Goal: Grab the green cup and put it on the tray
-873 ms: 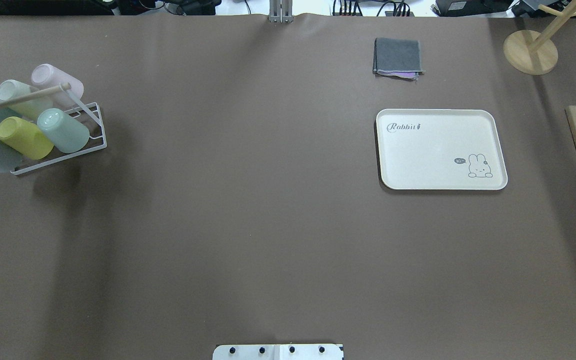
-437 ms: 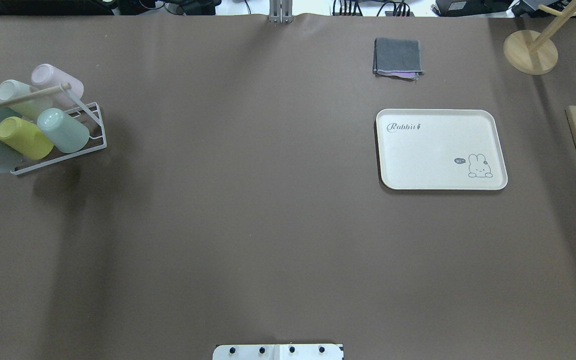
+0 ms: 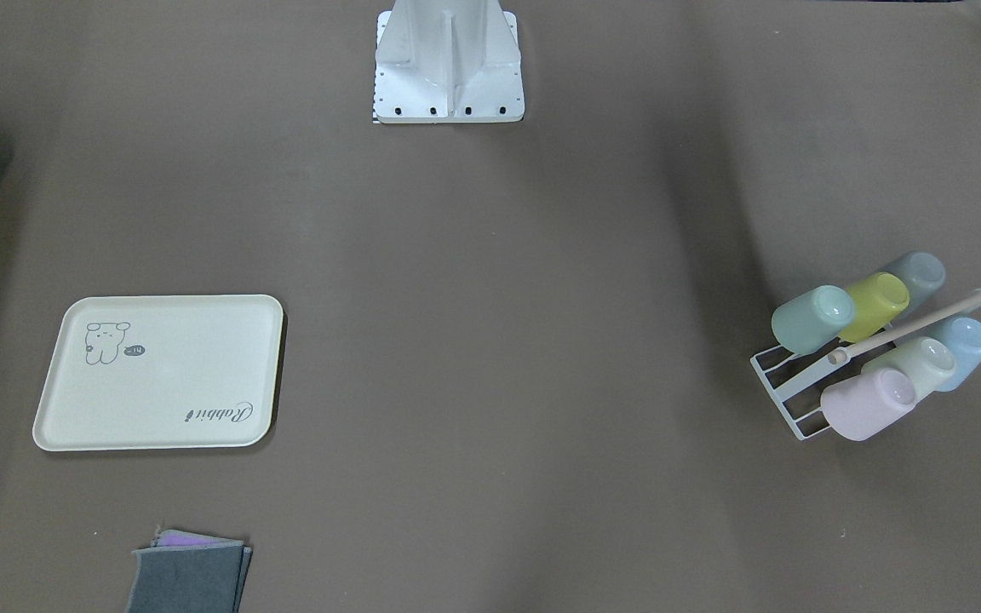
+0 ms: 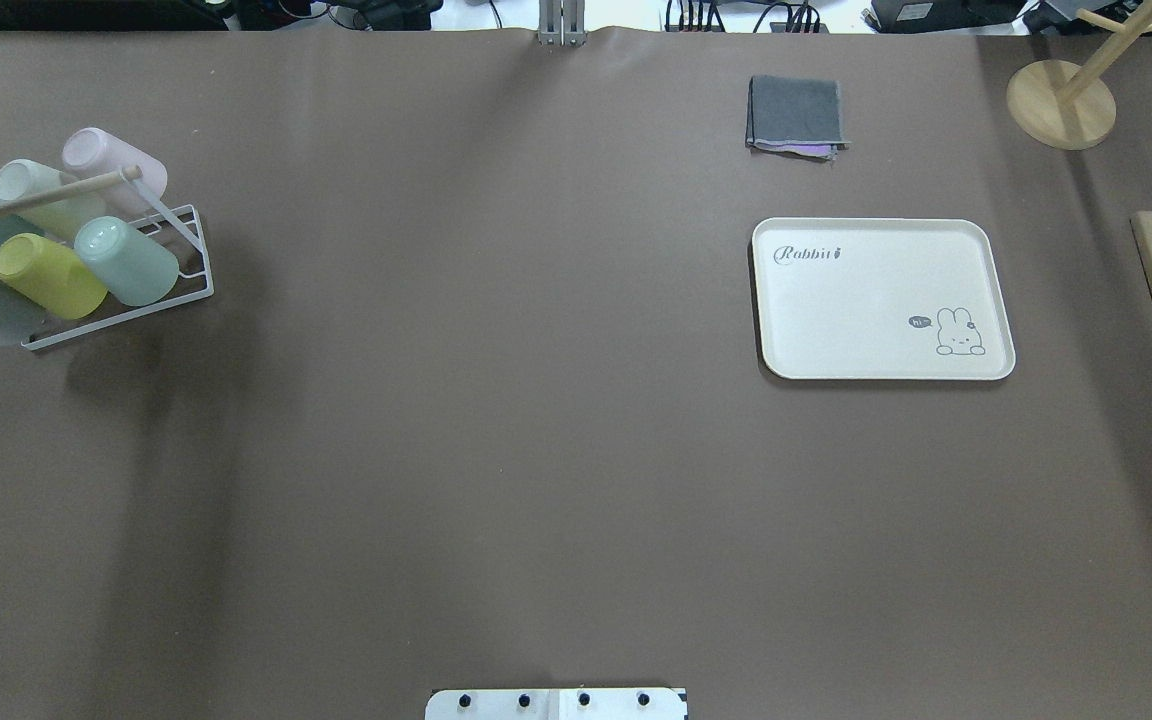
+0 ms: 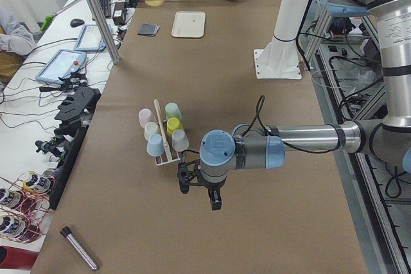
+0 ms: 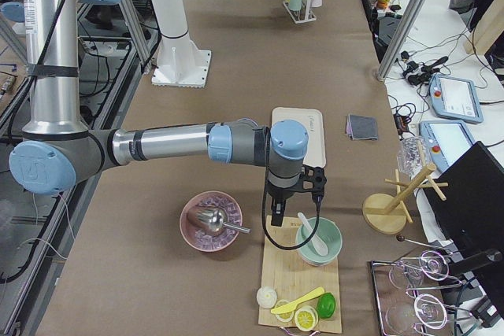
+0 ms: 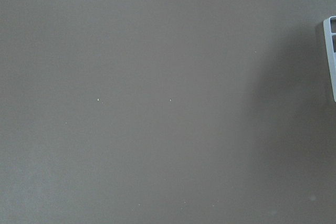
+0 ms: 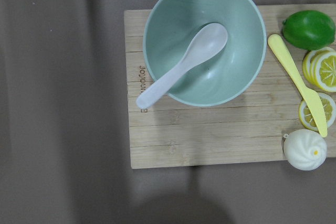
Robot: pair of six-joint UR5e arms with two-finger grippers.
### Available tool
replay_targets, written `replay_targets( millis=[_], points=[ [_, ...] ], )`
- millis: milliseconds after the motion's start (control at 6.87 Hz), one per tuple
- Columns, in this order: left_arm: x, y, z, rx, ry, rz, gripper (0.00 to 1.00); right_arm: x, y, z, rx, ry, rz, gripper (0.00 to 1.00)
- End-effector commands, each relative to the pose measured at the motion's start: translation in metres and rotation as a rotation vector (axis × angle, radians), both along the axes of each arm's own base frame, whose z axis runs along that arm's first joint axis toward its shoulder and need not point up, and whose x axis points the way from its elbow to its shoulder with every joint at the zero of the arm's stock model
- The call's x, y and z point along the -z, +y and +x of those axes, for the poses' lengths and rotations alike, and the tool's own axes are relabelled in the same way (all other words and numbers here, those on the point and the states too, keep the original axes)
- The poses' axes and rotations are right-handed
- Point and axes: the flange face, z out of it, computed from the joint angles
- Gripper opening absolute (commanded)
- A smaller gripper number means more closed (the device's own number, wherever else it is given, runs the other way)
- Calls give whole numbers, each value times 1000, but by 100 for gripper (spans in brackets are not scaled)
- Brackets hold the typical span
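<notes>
We read "Rabbit" in grey script in one corner of the tray (image 4: 876,300); it shows upside down in the front-facing view. A small dark speech bubble (image 4: 920,321) beside the tray's animal drawing looks like "hi" to us, but it is too small to confirm. The wooden board (image 8: 199,135) has burned-in lettering along one short edge, which we can't make out.

This was a robotics lab, not a kitchen. The robot's left arm (image 5: 302,138) and right arm (image 6: 157,145) reached in from one side of a long bench (image 4: 536,450) wrapped in brown sheeting. Beside it ran a white side table (image 6: 405,17) with 2 teach pendants (image 6: 453,98), tangled cables (image 5: 38,120) and aluminium posts (image 5: 96,11). Among the homely things were the tray (image 4: 876,300) and a chopping board (image 8: 210,135).
</notes>
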Motion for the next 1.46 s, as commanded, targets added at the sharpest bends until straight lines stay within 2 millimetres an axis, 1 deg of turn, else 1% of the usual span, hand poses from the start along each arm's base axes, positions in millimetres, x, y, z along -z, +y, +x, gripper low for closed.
replay_targets(
  millis=[0, 146, 291, 437, 582, 728, 873, 1019, 1165, 1310],
  points=[
    [37, -17, 32, -95, -60, 91, 98, -2, 0, 2, -5, 1, -3, 100],
    [61, -39, 53, -144, -58, 158, 98, -5, 4, 2, -4, -4, -6, 100],
    [84, -53, 72, -185, -56, 211, 98, -5, 3, 2, -5, -1, -3, 100],
    [114, -59, 104, -257, -71, 270, 98, -3, 5, 2, -4, -1, 3, 100],
    [136, -61, 117, -288, -161, 323, 98, 10, 1, 2, -5, 4, 30, 100],
    [161, -67, 151, -361, -203, 347, 98, 24, -9, -1, 0, 0, 58, 100],
    [196, -70, 173, -420, -297, 396, 98, 47, -21, -9, 13, -29, 102, 100],
    [215, -74, 191, -534, -373, 491, 98, 69, -22, -22, 26, -85, 128, 100],
    [227, -74, 234, -719, -496, 553, 98, 98, -22, -54, 5, -122, 96, 100],
    [247, -74, 261, -796, -637, 640, 98, 125, -29, -98, 54, -133, 104, 100]
  ],
)
